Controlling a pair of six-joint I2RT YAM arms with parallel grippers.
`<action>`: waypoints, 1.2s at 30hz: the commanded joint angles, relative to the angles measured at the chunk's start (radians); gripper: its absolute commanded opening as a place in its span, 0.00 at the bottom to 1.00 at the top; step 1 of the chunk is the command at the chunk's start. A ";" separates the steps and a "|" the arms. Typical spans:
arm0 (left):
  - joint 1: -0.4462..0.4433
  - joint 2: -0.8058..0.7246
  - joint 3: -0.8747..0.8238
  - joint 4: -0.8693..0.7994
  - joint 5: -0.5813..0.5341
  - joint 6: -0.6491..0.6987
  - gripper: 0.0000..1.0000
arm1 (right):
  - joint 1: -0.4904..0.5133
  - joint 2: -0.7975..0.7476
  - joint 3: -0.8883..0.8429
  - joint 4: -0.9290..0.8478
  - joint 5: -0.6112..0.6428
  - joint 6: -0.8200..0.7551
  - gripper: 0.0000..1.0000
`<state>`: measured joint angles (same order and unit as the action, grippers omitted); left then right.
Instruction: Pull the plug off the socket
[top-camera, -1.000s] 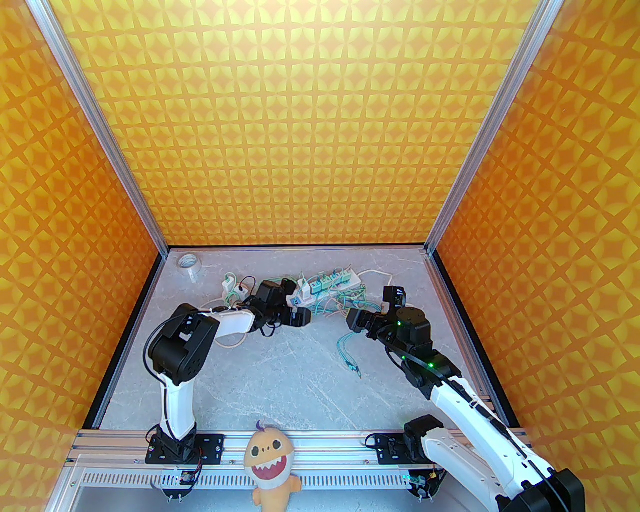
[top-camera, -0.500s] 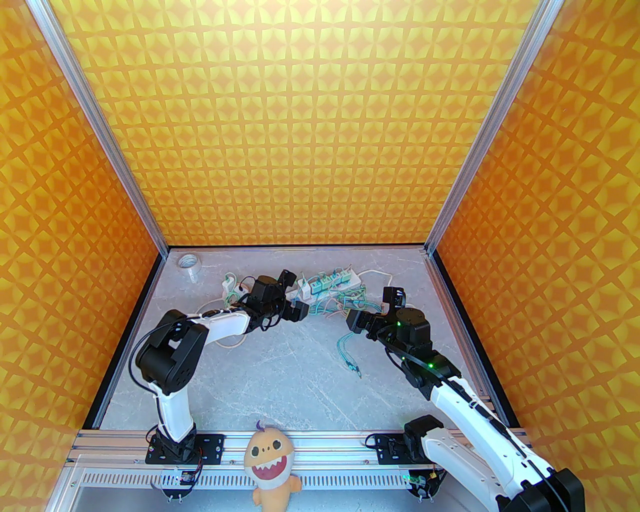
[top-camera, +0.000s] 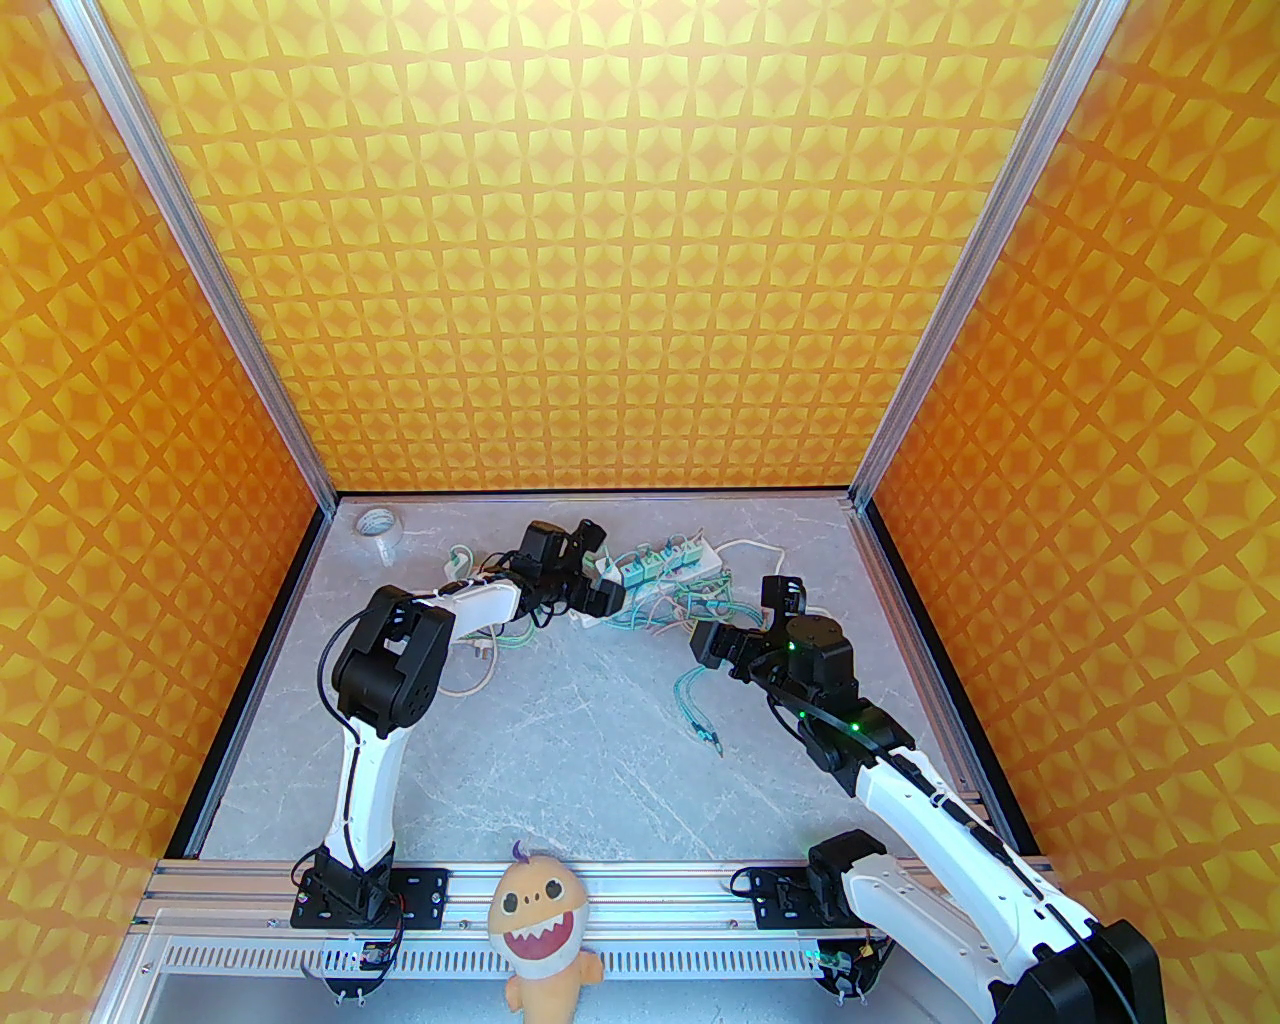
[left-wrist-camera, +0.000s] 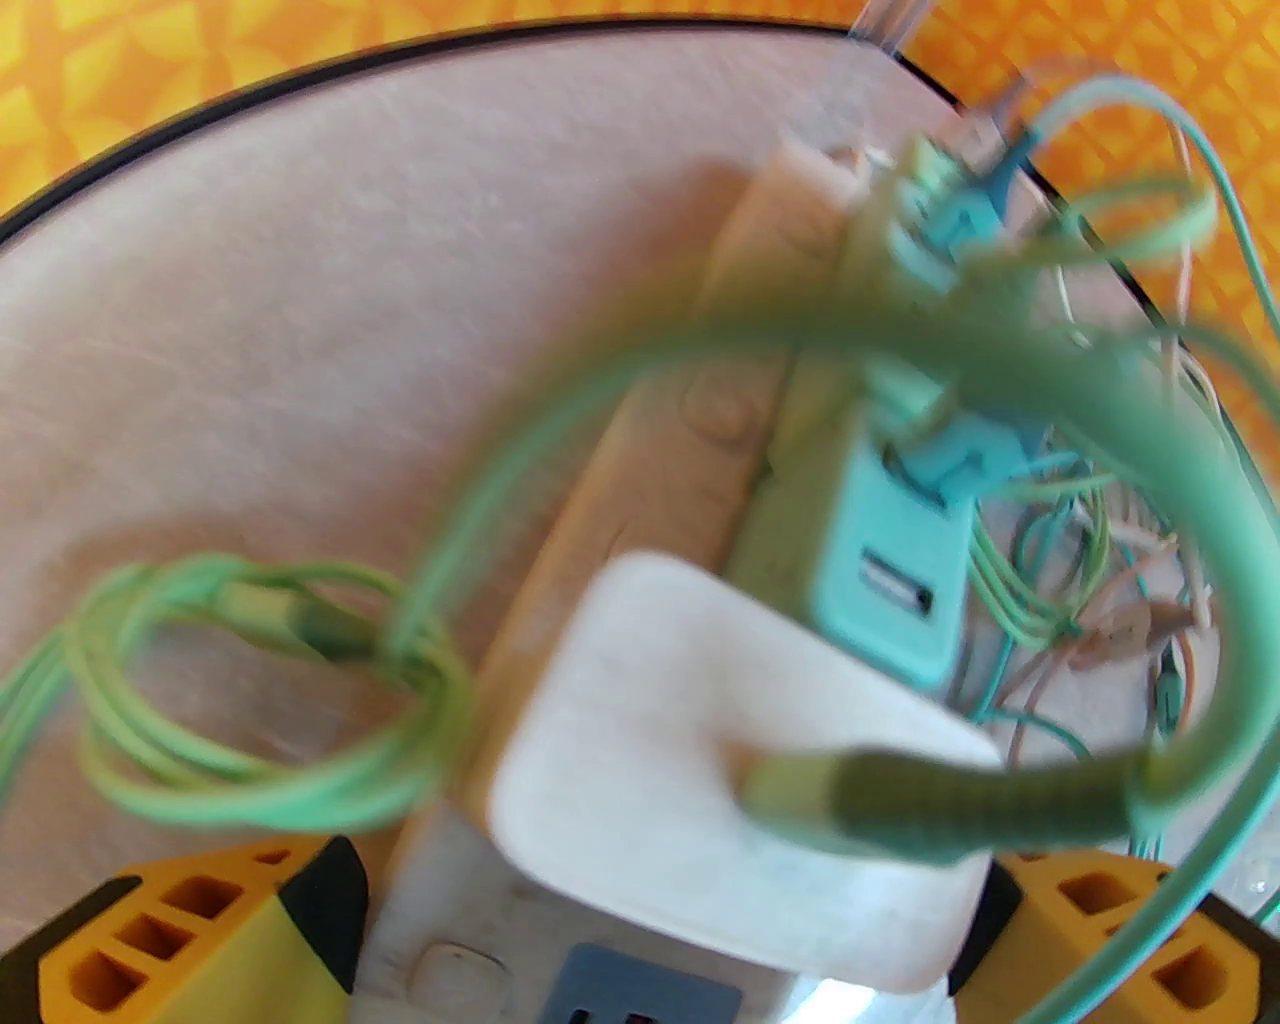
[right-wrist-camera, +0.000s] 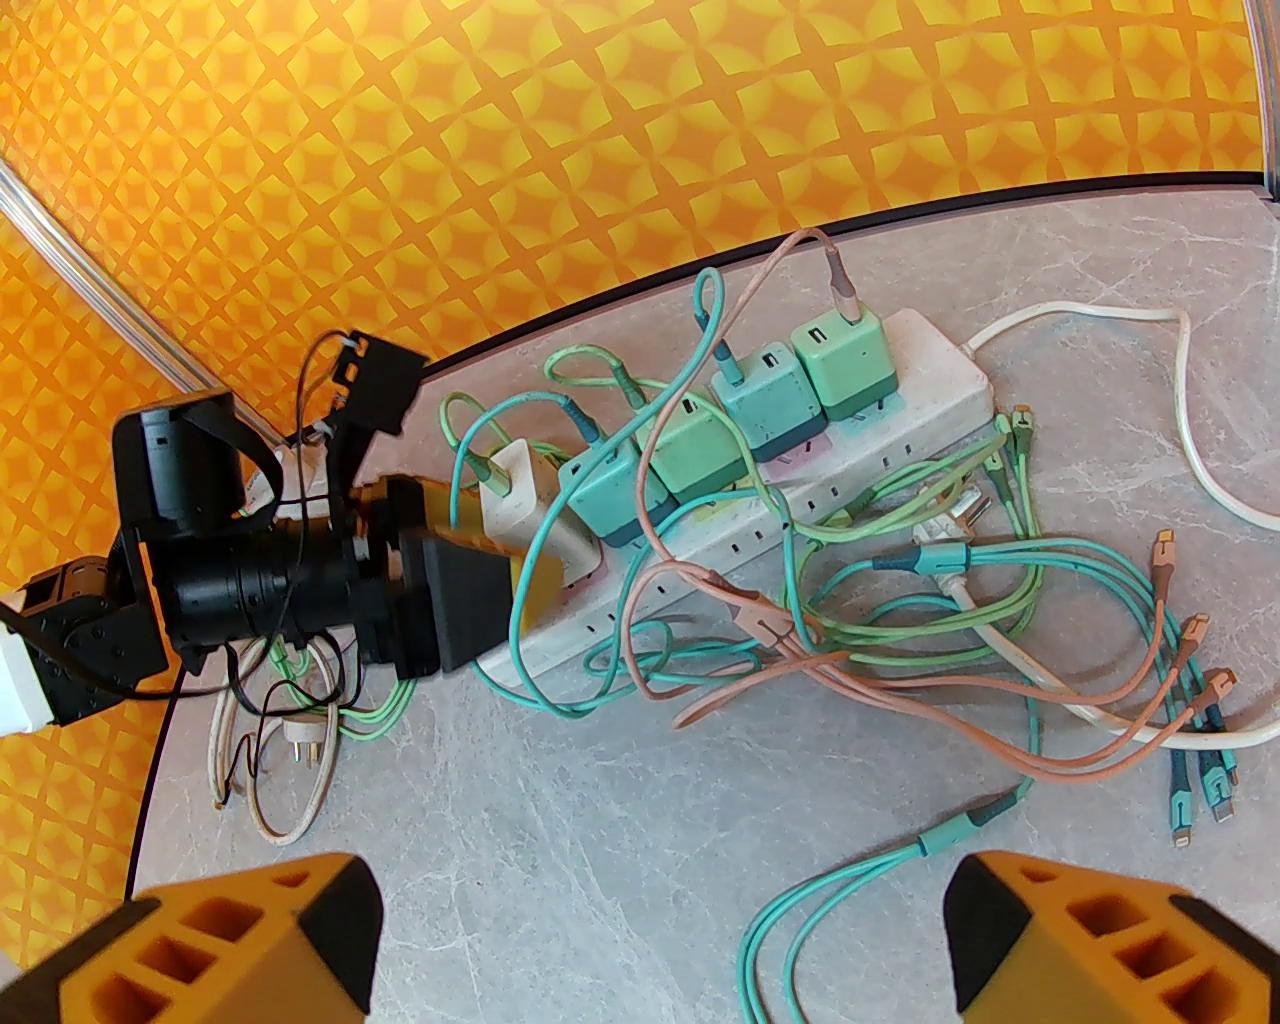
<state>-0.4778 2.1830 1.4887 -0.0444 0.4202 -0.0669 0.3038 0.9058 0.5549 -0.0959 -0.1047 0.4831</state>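
The left hand (left-wrist-camera: 640, 930), fingers apart, has just swung in to straddle the square white plastic plug (left-wrist-camera: 700, 760) at the left end of the long white power strip (right-wrist-camera: 940, 380), so a squeeze looks next; the right hand (right-wrist-camera: 660, 900), spread too, hangs near the strip

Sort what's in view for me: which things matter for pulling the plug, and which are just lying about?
In the job: power strip; white charger plugged into it; left gripper, open, astride that charger; right gripper, open.
Lying about: tape roll; plush toy; loose teal cable; loose white plug lead.

High rear overview, wrist close-ups, shared socket (right-wrist-camera: 940, 375)
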 joint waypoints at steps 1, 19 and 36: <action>-0.047 -0.016 -0.030 -0.108 0.080 -0.040 0.98 | 0.004 0.014 -0.012 0.028 0.015 0.015 0.98; -0.346 -0.165 -0.380 0.283 -0.174 -0.530 0.99 | 0.004 0.049 -0.047 0.070 0.050 0.022 0.98; -0.373 -0.586 -0.589 0.154 -0.450 -0.496 0.99 | 0.029 0.094 0.071 -0.170 0.086 -0.048 0.78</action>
<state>-0.8711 1.6829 0.9485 0.1608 0.0460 -0.5961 0.3149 0.9936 0.5655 -0.1715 -0.0216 0.4633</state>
